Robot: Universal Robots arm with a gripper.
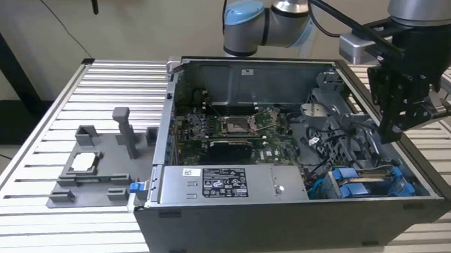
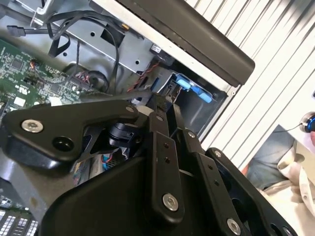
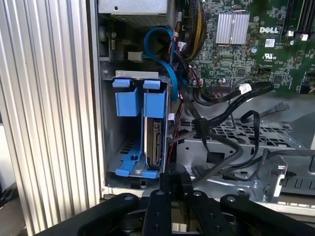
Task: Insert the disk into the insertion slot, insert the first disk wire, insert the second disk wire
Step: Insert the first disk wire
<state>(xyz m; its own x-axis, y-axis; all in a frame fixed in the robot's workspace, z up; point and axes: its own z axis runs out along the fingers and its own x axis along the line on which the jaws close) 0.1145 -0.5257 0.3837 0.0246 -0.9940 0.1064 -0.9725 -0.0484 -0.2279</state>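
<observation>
The disk [image 3: 156, 142] stands on edge in its blue frame inside the insertion slot [image 3: 109, 147], at the corner of the computer case [image 1: 297, 230] toward the exterior view's right. It appears seated, so the step in hand is judged to be the wiring. Loose black wires [image 3: 231, 125] lie tangled just beside the slot, between it and the motherboard [image 3: 256, 54]. The gripper [image 1: 393, 132] hangs above that end of the case, its fingers [image 2: 162, 142] closed on something, most likely a wire. A wire is best gripped just behind its plug, held square to the disk's edge and pushed straight; a tilted plug is likely to jam, and neighbouring wires may snag.
</observation>
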